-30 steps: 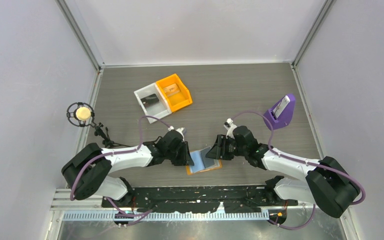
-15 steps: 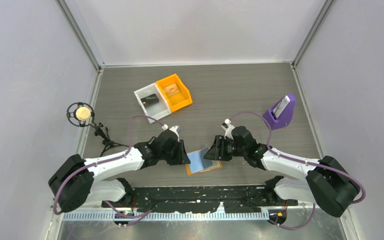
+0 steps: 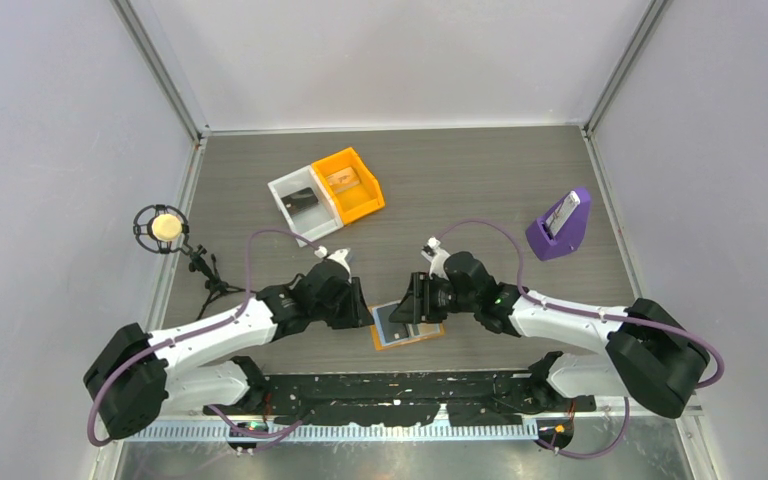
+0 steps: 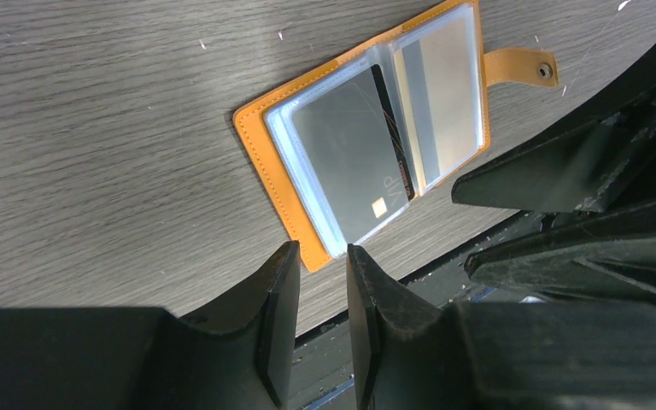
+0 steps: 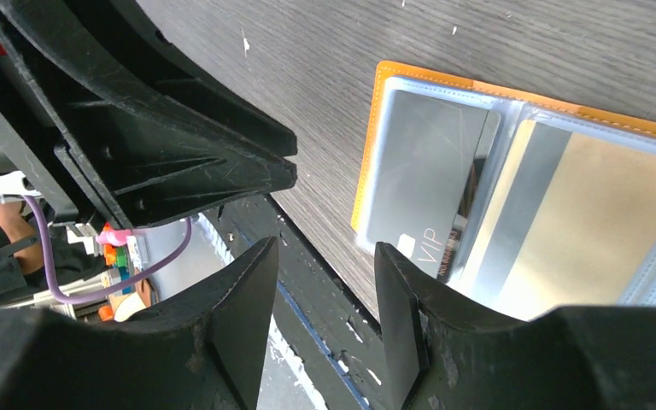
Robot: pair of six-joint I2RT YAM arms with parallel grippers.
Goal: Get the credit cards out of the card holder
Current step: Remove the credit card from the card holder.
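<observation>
Top view: the card holder (image 3: 403, 334) lies open on the surface (image 3: 460, 190) near its near edge, between the left hand (image 3: 363, 312) and the right hand (image 3: 412, 308). The right hand hangs over the holder's far part, not touching it.

Left wrist view: the left hand (image 4: 319, 253) has its fingers slightly apart and empty, just near the holder (image 4: 367, 128). A dark card (image 4: 346, 154) marked VIP sits in one pocket.

Right wrist view: the right hand (image 5: 325, 252) is parted and empty, left of the holder (image 5: 512, 188), which has a gold card (image 5: 589, 231) in the right pocket.
</observation>
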